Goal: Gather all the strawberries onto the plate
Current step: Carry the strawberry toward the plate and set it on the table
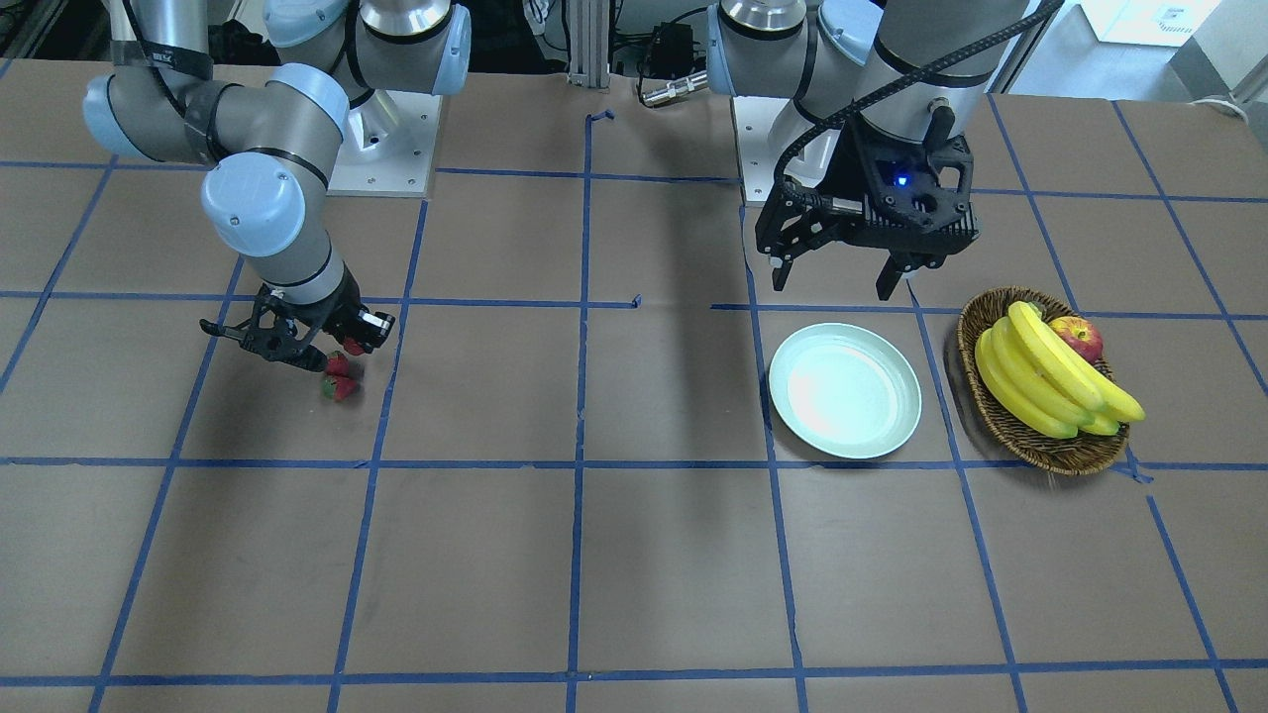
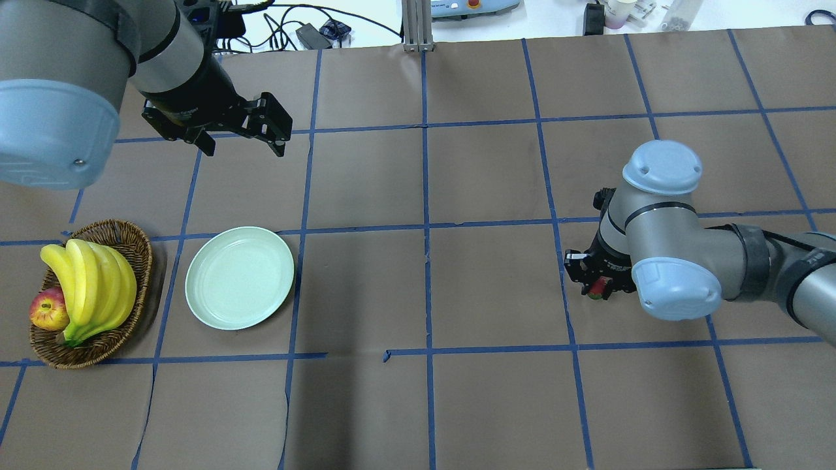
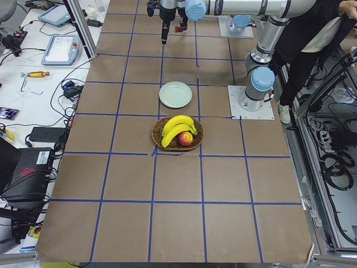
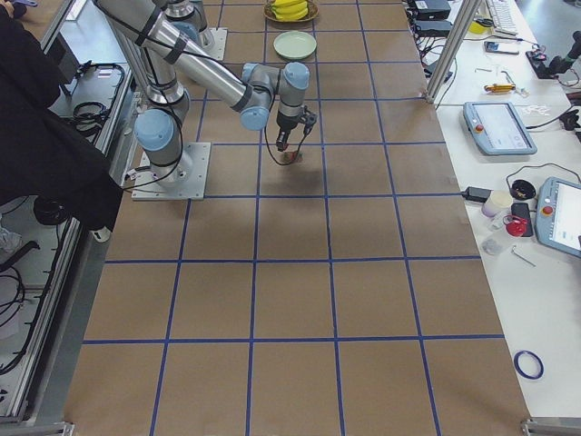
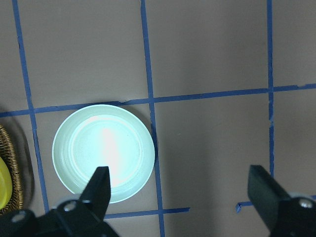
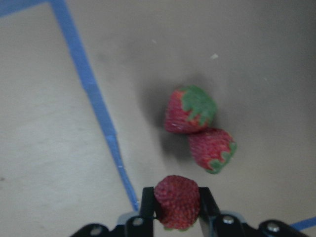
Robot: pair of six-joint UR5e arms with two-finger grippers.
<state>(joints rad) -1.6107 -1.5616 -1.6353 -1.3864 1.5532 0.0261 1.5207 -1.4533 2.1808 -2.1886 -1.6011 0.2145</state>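
Observation:
My right gripper [image 6: 176, 205] is shut on one strawberry [image 6: 177, 200] and holds it just above the table. Two more strawberries [image 6: 189, 109] [image 6: 212, 148] lie touching each other on the brown table just beyond it. In the front-facing view this gripper [image 1: 342, 349] is at the left, with the two loose strawberries [image 1: 339, 376] beside it. The pale mint plate [image 1: 845, 390] is bare and far off on the other side of the table. My left gripper [image 1: 837, 277] hangs open and empty above the table near the plate [image 5: 103, 153].
A brown wicker basket [image 1: 1030, 436] with a bunch of bananas [image 1: 1050, 381] and a red-yellow apple [image 1: 1078, 335] stands right beside the plate. Blue tape lines grid the brown table. The right arm's wrist [image 2: 666, 274] hangs over its gripper.

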